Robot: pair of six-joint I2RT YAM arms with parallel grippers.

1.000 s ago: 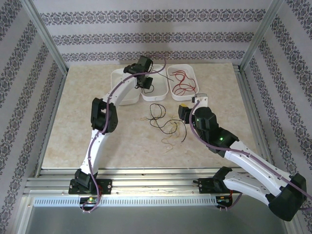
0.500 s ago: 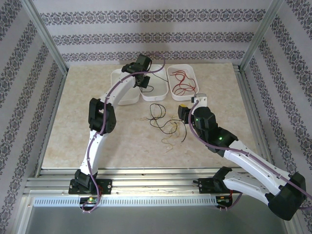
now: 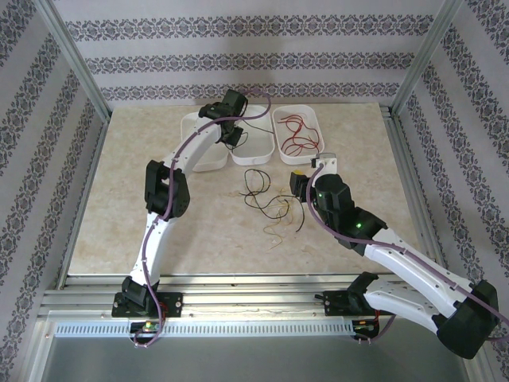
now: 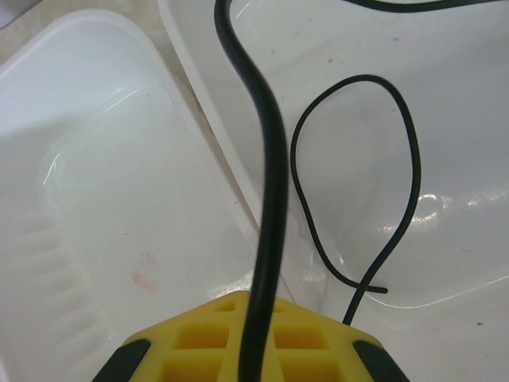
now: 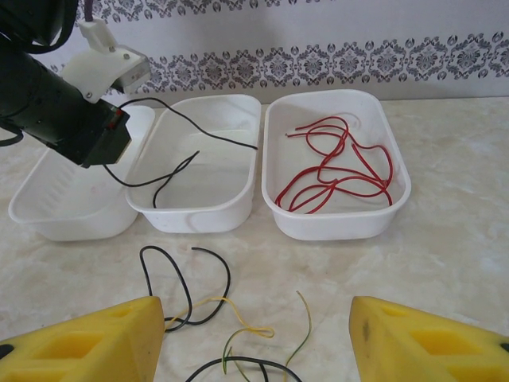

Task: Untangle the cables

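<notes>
Shifted slightly left, left jaws pinch black cable [image 4: 268,183]; right jaws stand apart.

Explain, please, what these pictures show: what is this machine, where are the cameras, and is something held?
Two robot arms are bolted to a table. One picture looks down from above; the other two come from a camera on each wrist. Three white trays stand at the far side: the left tray is empty, the right tray holds red cables. Loose black and yellowish cables lie on the table. The left end effector is shut on a black cable hanging into the middle tray. The right end effector is open and empty above the loose cables.
</notes>
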